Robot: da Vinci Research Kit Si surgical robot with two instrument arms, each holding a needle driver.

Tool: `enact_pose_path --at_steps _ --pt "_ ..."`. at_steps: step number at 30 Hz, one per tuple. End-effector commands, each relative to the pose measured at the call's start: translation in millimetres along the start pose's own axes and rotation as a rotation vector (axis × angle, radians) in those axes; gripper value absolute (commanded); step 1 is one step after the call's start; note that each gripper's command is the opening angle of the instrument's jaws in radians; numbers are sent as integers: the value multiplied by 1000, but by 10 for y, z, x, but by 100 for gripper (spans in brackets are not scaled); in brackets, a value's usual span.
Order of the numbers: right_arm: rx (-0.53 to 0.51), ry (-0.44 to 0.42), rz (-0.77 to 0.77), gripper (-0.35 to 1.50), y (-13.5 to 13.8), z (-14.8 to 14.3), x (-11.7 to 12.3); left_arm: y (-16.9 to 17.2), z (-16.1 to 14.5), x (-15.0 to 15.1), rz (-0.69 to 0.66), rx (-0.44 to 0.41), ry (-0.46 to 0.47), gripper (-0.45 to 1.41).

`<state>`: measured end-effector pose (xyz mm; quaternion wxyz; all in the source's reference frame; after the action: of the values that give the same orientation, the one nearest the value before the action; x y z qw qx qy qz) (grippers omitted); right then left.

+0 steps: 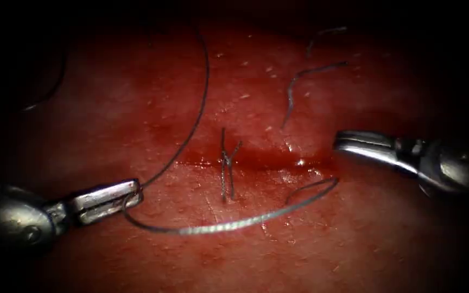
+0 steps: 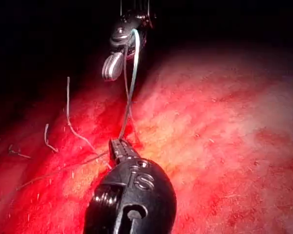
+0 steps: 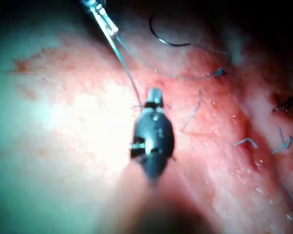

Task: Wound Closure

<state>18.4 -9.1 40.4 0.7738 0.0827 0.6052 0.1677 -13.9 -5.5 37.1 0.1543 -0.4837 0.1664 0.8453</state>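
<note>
While the tissue (image 1: 234, 255) spreads across my endoscope view, its edges fall off into shadow all round, and the cut (image 1: 256, 158) runs as a dark wet line of red fluid (image 1: 270, 160) across the middle. My left gripper (image 1: 131, 195) sits low and left of the cut, clenched on the thread (image 1: 229, 223). From there the thread sweeps in a long shallow arc below the cut, looping back near the cut's right end; I cannot tell whether its far end lies on the tissue or has entered it. My right gripper (image 1: 348, 142) hovers at the cut's right end, jaws together, grasping nothing, apart from the looped thread. Open tissue lies between the two tools. The thread (image 1: 199, 108) rises from the left gripper up into the dark. A tied stitch (image 1: 227, 163) crosses the cut at mid-length. Two cut ends of thread (image 1: 299, 81) lie loose above the right gripper.
</note>
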Motion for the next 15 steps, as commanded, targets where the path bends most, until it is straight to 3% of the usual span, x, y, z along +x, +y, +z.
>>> enact_pose_path --at_steps 1,9,15 --pt "13 1 -7 -35 -1 21 -2 3 10 -2 1 2 0 -45" --pt "102 -76 -42 -35 0 50 -23 -8 17 1 -8 26 -26 -45" --pt "209 -77 -71 -35 -27 64 -38 -19 56 14 92 206 -154 -45"
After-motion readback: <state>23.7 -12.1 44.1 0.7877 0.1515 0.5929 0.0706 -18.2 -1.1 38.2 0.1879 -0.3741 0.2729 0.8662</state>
